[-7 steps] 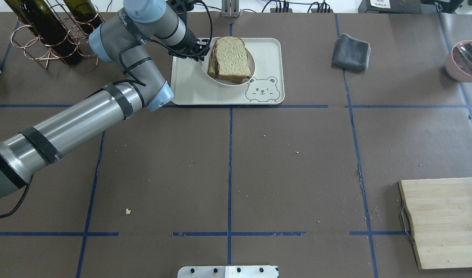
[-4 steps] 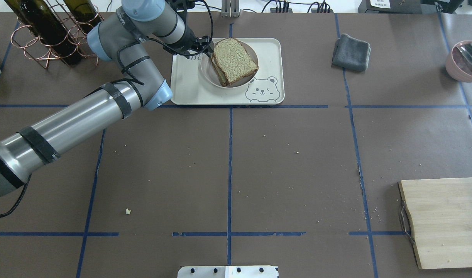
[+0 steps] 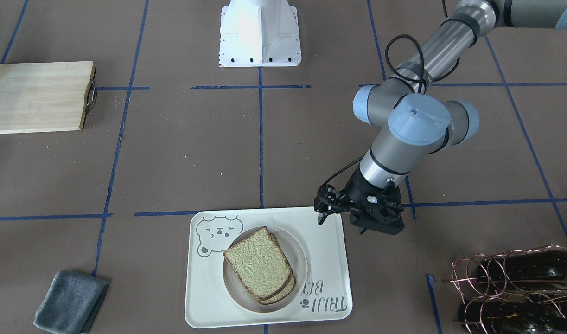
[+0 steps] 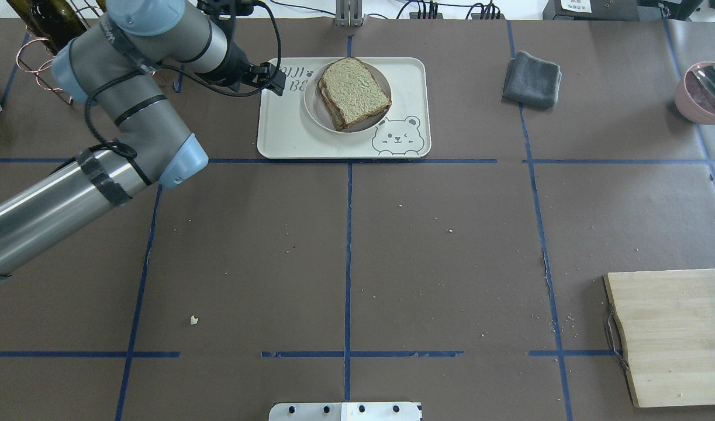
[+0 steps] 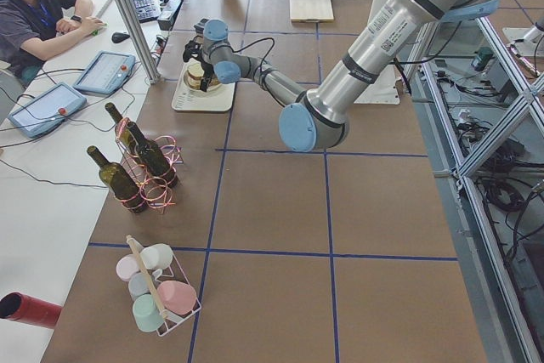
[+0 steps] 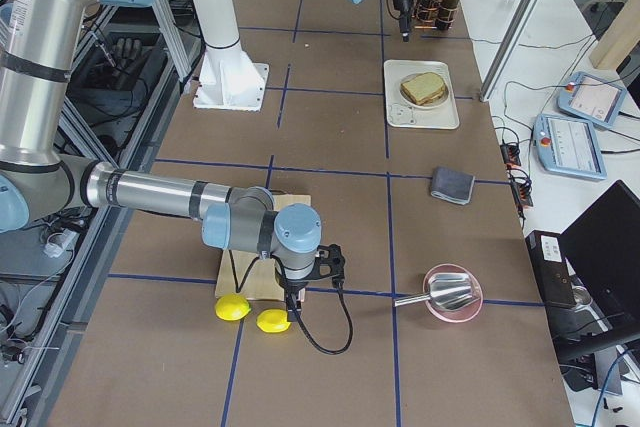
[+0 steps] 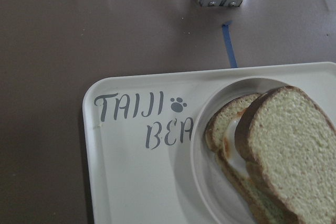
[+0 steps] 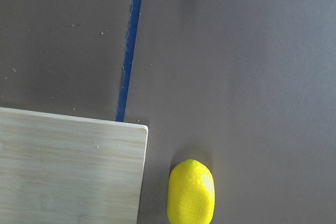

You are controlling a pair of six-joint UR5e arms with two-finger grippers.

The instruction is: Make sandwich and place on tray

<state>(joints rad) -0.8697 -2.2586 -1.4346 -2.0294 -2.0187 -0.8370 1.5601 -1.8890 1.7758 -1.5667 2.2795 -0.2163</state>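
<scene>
The sandwich (image 4: 354, 90), two tan bread slices with dark crusts, lies on a small round white plate (image 4: 310, 108) on the cream bear tray (image 4: 287, 134). In the left wrist view the sandwich (image 7: 289, 150) shows white egg with an orange edge (image 7: 233, 140) between the slices. My left gripper (image 4: 277, 79) hovers at the tray's far left corner, apart from the plate, open and empty; it also shows in the front view (image 3: 321, 214). My right gripper (image 6: 290, 315) shows only in the right side view, near two lemons; it is open and empty.
A wooden cutting board (image 4: 679, 333) lies at the near right, with a lemon (image 8: 190, 192) beside its corner. A grey cloth (image 4: 532, 79) lies right of the tray. A pink bowl with a spoon (image 4: 705, 90) is at the far right. Wine bottles in a copper rack (image 3: 519, 287) stand left of the tray.
The plate with the sandwich went from tilted to flat on the tray. My left gripper let go of it and drew back leftward to the tray's corner.
</scene>
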